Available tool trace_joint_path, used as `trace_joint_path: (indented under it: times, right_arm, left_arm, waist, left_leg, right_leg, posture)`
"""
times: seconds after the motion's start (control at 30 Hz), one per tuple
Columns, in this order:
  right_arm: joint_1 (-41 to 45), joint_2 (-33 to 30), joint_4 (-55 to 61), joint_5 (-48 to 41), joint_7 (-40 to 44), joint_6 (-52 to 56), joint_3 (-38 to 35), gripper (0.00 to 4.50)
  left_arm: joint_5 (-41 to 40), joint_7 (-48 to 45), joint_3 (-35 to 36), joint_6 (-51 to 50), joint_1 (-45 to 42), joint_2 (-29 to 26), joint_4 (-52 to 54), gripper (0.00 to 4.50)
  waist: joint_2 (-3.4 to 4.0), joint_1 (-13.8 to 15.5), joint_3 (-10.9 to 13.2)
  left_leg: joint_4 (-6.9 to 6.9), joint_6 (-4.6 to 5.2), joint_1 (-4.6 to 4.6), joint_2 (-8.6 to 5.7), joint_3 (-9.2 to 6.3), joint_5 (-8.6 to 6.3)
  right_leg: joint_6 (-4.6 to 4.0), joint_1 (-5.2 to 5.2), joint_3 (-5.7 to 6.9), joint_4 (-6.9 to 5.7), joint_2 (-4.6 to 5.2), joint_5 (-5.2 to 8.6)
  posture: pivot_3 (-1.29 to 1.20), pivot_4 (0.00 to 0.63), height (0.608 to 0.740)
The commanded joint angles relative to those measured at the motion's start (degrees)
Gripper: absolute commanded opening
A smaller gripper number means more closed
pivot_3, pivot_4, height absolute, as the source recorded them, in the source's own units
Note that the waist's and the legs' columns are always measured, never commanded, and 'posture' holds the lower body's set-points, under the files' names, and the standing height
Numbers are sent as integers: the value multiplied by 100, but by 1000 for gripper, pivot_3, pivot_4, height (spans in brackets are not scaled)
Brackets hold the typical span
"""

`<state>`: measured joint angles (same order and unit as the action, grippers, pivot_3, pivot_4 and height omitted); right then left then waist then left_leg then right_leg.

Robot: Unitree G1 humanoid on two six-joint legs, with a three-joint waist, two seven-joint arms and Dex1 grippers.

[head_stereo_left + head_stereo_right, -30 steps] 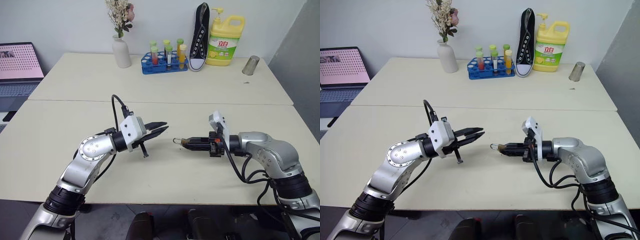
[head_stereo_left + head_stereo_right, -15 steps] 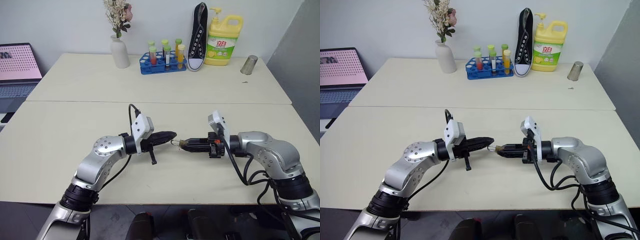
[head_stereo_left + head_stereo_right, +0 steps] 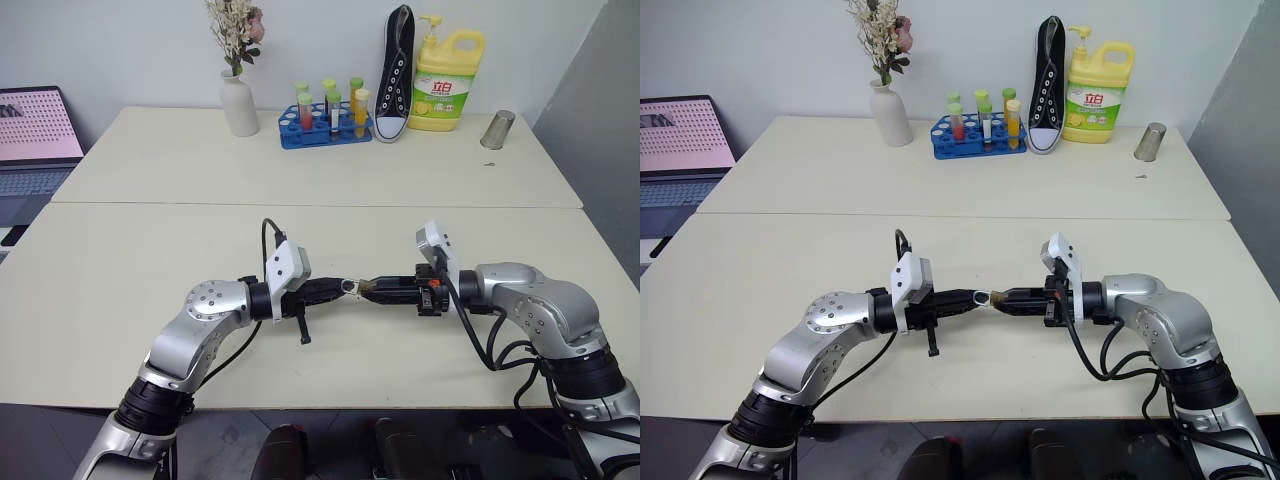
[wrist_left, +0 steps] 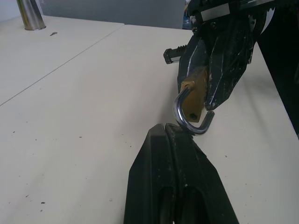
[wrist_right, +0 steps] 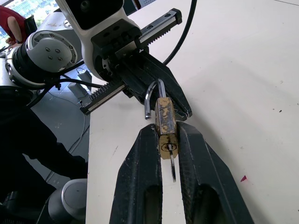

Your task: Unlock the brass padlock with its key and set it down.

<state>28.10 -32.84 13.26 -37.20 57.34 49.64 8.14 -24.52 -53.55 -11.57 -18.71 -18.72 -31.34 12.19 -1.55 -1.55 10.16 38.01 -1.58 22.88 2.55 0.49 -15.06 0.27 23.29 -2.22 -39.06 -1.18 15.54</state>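
The brass padlock (image 5: 165, 122) is pinched by its body in my right gripper (image 5: 166, 130), held above the table. Its silvery shackle (image 4: 188, 120) sticks out toward my left arm, with one end hanging free of the body. A thin silvery piece (image 5: 172, 169), seemingly the key, sticks out of the keyhole end between my right fingers. My left gripper (image 4: 166, 129) is shut, its tips meeting the bend of the shackle. From the head, both grippers point level at each other, with the padlock (image 3: 353, 287) between them over the near table's middle.
At the back of the far table stand a vase of flowers (image 3: 240, 105), a blue rack of test tubes (image 3: 325, 125), a black sneaker (image 3: 397, 70), a yellow detergent bottle (image 3: 447, 75) and a metal cup (image 3: 497, 130). A laptop (image 3: 35, 130) sits at far left.
My left gripper has swung right and a little down, and its tips now meet the padlock's shackle. The right gripper with the padlock has stayed still.
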Motion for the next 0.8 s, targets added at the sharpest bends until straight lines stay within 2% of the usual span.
trace_joint_path:
  times: [0.03,0.27,0.47,0.8]
  right_arm:
    - [53,3,100,-42,43,-82,-50,135]
    - [74,5,32,-3,58,-116,-31,135]
    - [75,-1,-1,23,83,-150,-1,135]
    - [89,-2,-18,21,106,-167,40,135]
  left_arm:
    - [-155,-98,138,-91,55,-46,433,0]
    - [-501,-271,235,-567,239,-230,910,0]
    - [-975,-42,554,-1069,168,-159,1137,0]
    - [-940,153,606,-1076,25,16,1058,0]
  waist:
    - [0,0,0]
    - [0,-7,0]
    - [-1,-7,0]
    - [0,-6,0]
  left_leg:
    - [0,0,0,0,0,0]
    - [0,0,0,0,0,0]
    - [0,0,0,1,-1,0]
    - [0,0,0,0,-1,0]
  right_leg:
    - [0,0,0,0,0,0]
    - [1,0,-1,0,0,1]
    - [13,0,0,0,0,7]
    - [22,0,-1,1,0,13]
  posture:
    - [0,150,740]
    - [0,150,740]
    - [0,150,740]
    - [0,150,740]
